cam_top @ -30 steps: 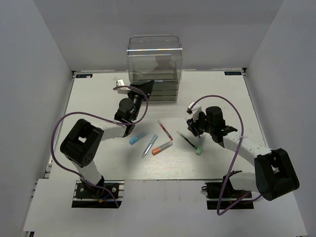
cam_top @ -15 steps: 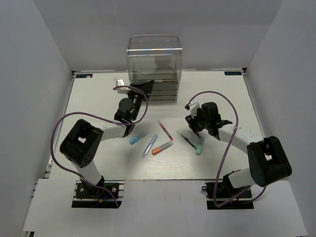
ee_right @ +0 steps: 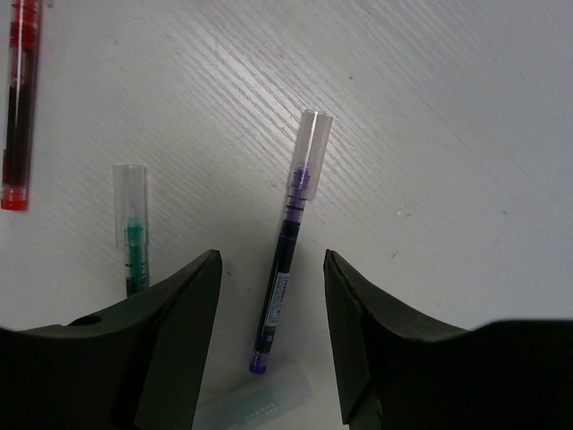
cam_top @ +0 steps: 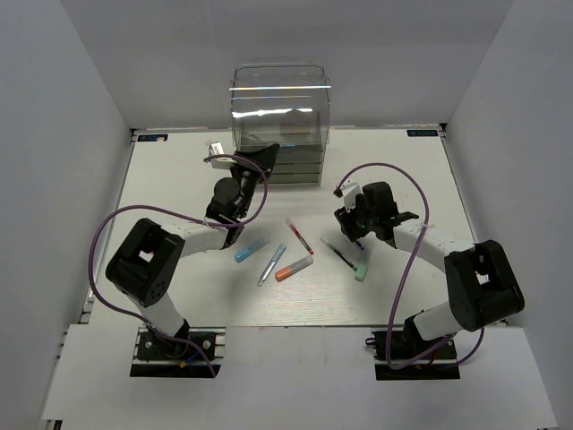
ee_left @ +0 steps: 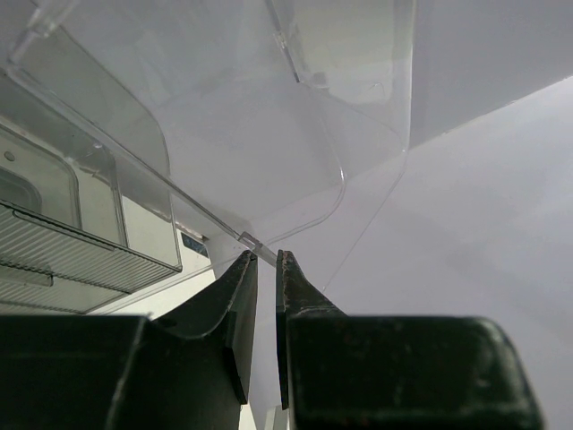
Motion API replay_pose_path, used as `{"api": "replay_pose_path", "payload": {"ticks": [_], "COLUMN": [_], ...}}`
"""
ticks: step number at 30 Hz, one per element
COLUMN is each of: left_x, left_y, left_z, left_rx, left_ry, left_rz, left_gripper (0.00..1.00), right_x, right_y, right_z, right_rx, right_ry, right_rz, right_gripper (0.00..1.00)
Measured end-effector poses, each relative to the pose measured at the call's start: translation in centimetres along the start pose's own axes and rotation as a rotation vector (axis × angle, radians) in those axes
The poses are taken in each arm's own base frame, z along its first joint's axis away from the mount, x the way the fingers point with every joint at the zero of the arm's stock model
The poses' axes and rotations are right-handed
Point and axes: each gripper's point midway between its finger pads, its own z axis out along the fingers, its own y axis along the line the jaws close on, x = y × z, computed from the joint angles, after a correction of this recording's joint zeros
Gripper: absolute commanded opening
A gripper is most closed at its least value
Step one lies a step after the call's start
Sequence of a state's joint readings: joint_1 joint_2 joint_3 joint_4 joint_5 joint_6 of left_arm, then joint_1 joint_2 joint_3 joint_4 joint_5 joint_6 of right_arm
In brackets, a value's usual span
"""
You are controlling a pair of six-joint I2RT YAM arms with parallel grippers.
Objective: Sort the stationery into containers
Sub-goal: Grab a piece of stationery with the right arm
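Observation:
The container, a tall clear drawer unit, stands at the back of the table with grey-tinted trays at its base. My left gripper is at its lower left corner. In the left wrist view its jaws are pinched on a thin clear plastic rim of the unit. The stationery lies mid-table: a blue marker, a silvery-blue pen, an orange marker, a red pen, a dark pen and a mint marker. My right gripper hangs open above a purple pen, which lies between its fingers.
In the right wrist view a green pen lies left of the purple one. A red pen is at the far left and the mint marker sits near the bottom edge. White walls enclose the table on three sides.
My right gripper has moved left and back toward the dark pens and its jaws have spread wider. The left arm has stayed where it was.

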State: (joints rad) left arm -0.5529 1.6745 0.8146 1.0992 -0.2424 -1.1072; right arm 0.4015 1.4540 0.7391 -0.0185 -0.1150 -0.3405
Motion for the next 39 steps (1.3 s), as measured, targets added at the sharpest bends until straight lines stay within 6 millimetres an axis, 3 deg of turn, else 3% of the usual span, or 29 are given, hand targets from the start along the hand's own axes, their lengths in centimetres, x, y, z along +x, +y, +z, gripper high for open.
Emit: {"api": "replay_pose_path", "payload": {"ticks": [10, 19, 33, 39], "left_x": [0.0, 0.1, 0.3, 0.3], "left_y": [0.0, 0.3, 0.6, 0.6], "left_z": [0.0, 0.0, 0.0, 0.0], "left_rx": [0.000, -0.011, -0.024, -0.025], "left_ry": [-0.001, 0.005, 0.011, 0.012], "left_rz": [0.000, 0.003, 0.007, 0.007], "left_gripper": [0.00, 0.00, 0.00, 0.00], "right_x": [-0.6, -1.9, -0.2, -0.5], "right_y": [2.3, 9.3, 13.5, 15.3], "right_z": [-0.4, -3.5, -2.0, -1.7], "right_rx": [-0.140, -0.565, -0.775, -0.823], "right_ry": [-0.030, -0.194, -0.192, -0.208], "right_rz": [-0.041, -0.434, -0.732, -0.813], "right_gripper": [0.60, 0.68, 0.69, 0.67]}}
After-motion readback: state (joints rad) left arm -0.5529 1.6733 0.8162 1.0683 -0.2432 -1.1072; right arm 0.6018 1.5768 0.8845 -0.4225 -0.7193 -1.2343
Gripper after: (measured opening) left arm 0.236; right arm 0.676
